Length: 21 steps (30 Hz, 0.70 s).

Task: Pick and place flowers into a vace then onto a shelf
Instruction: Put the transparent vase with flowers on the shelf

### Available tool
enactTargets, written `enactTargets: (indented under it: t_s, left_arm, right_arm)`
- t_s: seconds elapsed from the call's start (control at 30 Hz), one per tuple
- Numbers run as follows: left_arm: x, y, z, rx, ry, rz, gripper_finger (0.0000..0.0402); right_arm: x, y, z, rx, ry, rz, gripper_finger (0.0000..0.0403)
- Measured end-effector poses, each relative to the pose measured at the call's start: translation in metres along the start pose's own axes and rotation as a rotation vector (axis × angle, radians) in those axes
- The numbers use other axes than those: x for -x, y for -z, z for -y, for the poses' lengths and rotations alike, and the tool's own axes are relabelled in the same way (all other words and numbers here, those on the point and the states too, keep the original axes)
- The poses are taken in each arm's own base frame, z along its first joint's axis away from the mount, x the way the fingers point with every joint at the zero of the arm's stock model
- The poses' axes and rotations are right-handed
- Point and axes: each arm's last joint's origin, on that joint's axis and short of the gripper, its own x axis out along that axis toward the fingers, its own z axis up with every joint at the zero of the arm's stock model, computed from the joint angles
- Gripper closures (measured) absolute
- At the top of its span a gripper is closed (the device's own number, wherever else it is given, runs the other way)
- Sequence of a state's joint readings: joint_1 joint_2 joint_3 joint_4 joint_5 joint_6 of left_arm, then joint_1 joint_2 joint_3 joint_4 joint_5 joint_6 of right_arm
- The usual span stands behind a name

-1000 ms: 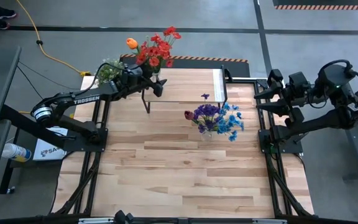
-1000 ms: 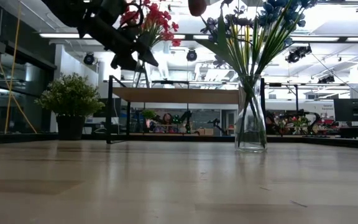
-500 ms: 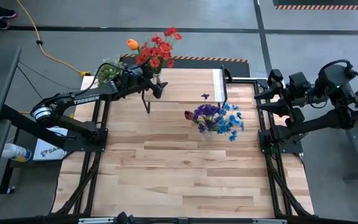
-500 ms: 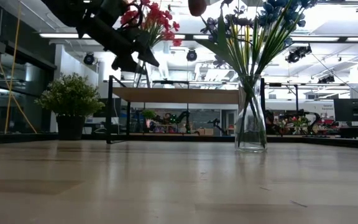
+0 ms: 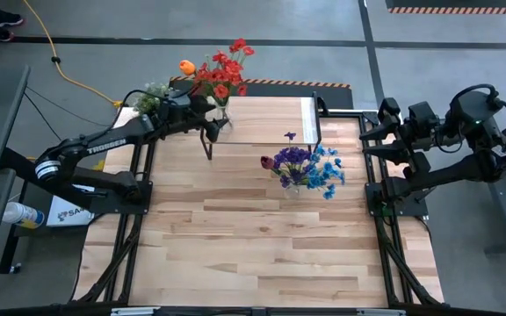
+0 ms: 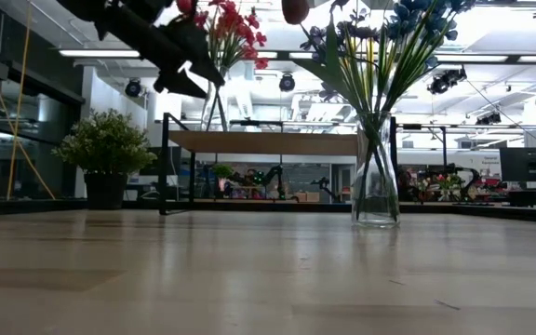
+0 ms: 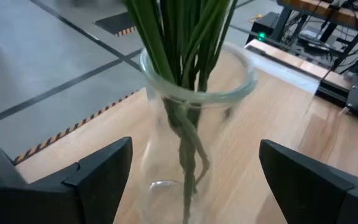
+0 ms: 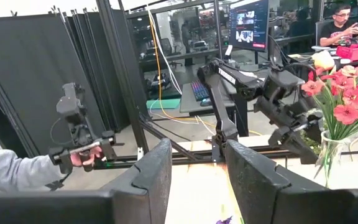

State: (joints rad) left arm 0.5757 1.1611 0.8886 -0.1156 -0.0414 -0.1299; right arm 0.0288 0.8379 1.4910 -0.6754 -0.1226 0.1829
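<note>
On the shelf's (image 5: 262, 121) left end, just ahead of the left gripper (image 5: 216, 125), stands a clear glass vase (image 7: 191, 130) of red and orange flowers (image 5: 218, 68). The gripper's fingers (image 7: 98, 171) are spread wide, one on each side of the vase and clear of the glass; in the left wrist view the green stems run down through the vase's mouth between them, and nothing is gripped. In the low view this gripper (image 6: 194, 79) hangs above the shelf (image 6: 263, 141), close beside the red blooms (image 6: 231, 23). Behind the left arm, at the table's (image 5: 253, 237) far left corner, sits a bushy potted plant (image 5: 152, 95) with small white blossoms.

To the right of the left gripper, past the shelf's near edge, a second glass vase (image 6: 376, 177) stands on the table itself, holding the blue and purple flowers (image 5: 306, 167) and one dark maroon bloom (image 5: 266, 161). It is well apart from both grippers.

Farther right, off the table's right edge, the right gripper (image 5: 369, 140) waits, pointing in toward the table. Its fingers (image 8: 160, 165) stand a little apart with nothing between them. Past them, the right wrist view shows the left arm, the red flowers (image 8: 347, 93) in their vase, and a person's hand (image 8: 82, 155) holding a control handle in the room beyond.
</note>
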Motion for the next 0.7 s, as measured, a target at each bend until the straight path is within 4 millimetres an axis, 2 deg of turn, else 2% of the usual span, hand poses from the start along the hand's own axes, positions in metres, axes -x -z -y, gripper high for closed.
enactTargets:
  t_s: [0.33, 0.47, 0.7]
  left_arm:
    - [0.035, -0.002, -0.001, 0.006, 0.011, -0.019, 0.0021]
    - [0.055, -0.005, -0.001, 0.033, 0.019, 0.005, 0.0021]
    - [0.095, -0.010, 0.002, 0.087, 0.157, 0.075, 0.0021]
  right_arm:
    - [0.000, 0.000, 0.000, 0.000, 0.000, 0.000, 0.0261]
    - [0.000, 0.000, 0.000, 0.000, 0.000, 0.000, 0.0261]
    - [0.000, 0.000, 0.000, 0.004, 0.000, 0.000, 0.0261]
